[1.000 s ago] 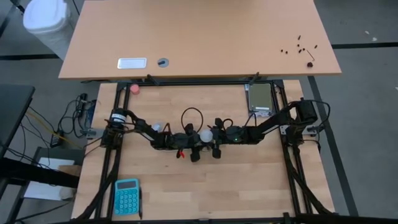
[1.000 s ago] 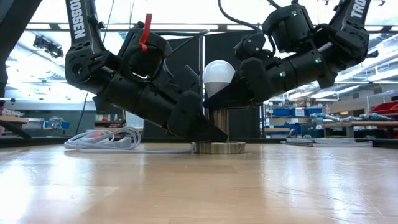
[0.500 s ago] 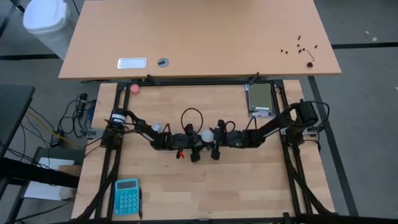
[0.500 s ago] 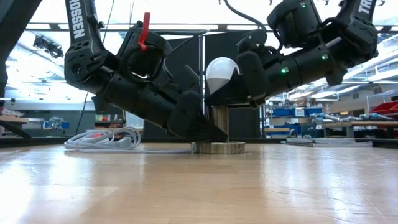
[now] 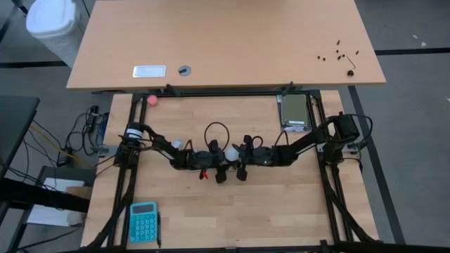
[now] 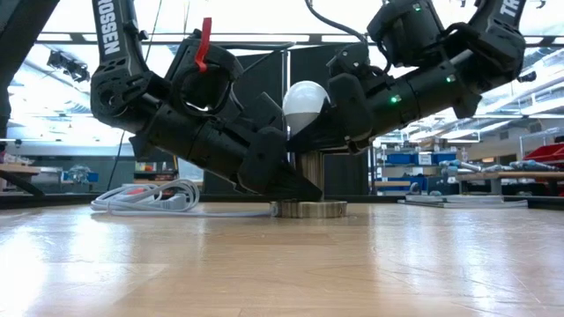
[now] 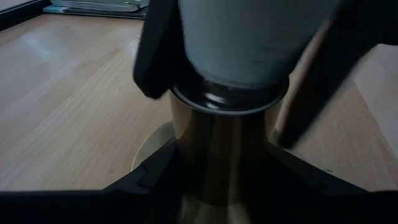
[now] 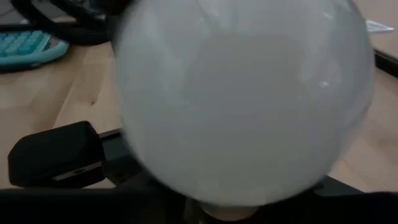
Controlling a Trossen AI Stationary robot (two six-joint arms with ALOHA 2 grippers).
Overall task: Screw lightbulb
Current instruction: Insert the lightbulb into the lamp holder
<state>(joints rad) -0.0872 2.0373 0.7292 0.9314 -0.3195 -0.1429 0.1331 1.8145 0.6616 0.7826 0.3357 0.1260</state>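
Observation:
The white frosted lightbulb [image 6: 304,101] stands globe up over a brass-coloured socket column [image 7: 217,155] on a round base disc [image 6: 308,210] at mid-table. In the left wrist view the bulb's tapered lower end [image 7: 239,43] sits on the socket's collar. My left gripper [image 6: 295,180] comes from the table's left, low, and is shut on the socket column. My right gripper [image 6: 310,123] comes from the right, higher, and is opening around the bulb [image 5: 230,153]. The bulb's screw base is hidden. My left gripper pinches the socket column [image 7: 214,168] between its two fingers [image 7: 155,180], below the collar. The fingers slant down from the table's left and lie across the upright column, whose base disc rests on the table. My right gripper has the bulb's tapered lower part [image 7: 186,56] loose between its two fingers [image 7: 158,62]. The fingers come nearly level from the table's right. The bulb leans a little toward the left on the socket's top, its globe [image 8: 242,99] clear above the fingers.
A white cord [image 6: 150,198] lies coiled behind the left arm. A teal calculator [image 5: 143,221] lies near the front left. A small pink ball [image 5: 152,100] lies at the far left and a grey device [image 5: 294,112] at the far right.
My right gripper has turned about its wrist with the bulb between its fingers. The bulb tipped a little toward the right and now leans a little toward the left over the socket. My left gripper has kept still on the column.

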